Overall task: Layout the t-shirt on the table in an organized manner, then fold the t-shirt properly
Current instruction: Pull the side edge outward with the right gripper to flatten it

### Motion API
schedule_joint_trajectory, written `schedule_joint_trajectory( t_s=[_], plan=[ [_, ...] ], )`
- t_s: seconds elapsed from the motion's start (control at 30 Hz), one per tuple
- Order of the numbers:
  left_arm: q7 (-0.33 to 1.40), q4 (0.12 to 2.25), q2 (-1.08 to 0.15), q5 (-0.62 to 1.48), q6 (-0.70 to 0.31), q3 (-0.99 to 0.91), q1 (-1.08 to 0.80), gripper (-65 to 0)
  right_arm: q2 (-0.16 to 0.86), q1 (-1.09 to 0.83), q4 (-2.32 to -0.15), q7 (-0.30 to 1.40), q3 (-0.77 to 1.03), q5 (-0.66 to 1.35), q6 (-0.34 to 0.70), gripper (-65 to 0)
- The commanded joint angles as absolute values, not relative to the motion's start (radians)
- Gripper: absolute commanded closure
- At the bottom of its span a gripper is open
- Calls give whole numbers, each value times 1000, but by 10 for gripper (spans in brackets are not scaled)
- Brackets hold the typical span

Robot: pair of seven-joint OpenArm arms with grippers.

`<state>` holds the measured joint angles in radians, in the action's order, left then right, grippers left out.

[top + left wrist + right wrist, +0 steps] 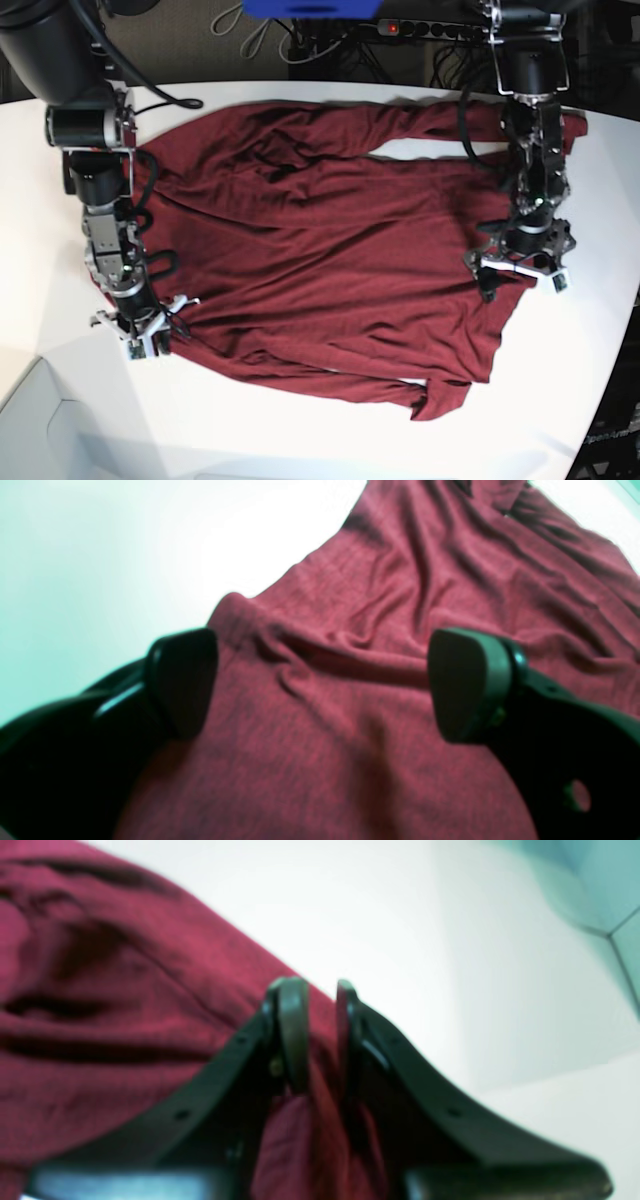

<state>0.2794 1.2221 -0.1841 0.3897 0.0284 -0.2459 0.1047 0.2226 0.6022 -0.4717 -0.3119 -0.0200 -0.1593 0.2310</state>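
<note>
Left wrist: my left gripper gapes wide above the t-shirt, cloth directly beneath, wrinkles running away from me.

Right wrist: my right gripper is pinched on a fold of shirt edge, the body lying to its left.

Base: the shirt sprawls across the table, long axis between my arms, one gripper at each end.

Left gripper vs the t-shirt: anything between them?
Nothing visible. The left gripper is open, jaws spread directly over bare cloth of the t-shirt. The right gripper is already shut on a fold of the shirt at its edge.
</note>
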Motion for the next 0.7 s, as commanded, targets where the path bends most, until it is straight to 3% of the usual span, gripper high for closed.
schedule_joint_trajectory(
  t_s=[0.0,0.37,0.67],
  plan=[
    [255,1250,-197,392,22,-246,117,-650,232,634,-526,-349,2,-151,222,-118],
    [259,1221,-189,392,22,-203,229,-650,213,309,-1067,-93,81,-151,229,-119],
    [252,849,-186,381,22,-48,510,-650,173,36,-1426,127,82,-151,231,-117]
  ],
)
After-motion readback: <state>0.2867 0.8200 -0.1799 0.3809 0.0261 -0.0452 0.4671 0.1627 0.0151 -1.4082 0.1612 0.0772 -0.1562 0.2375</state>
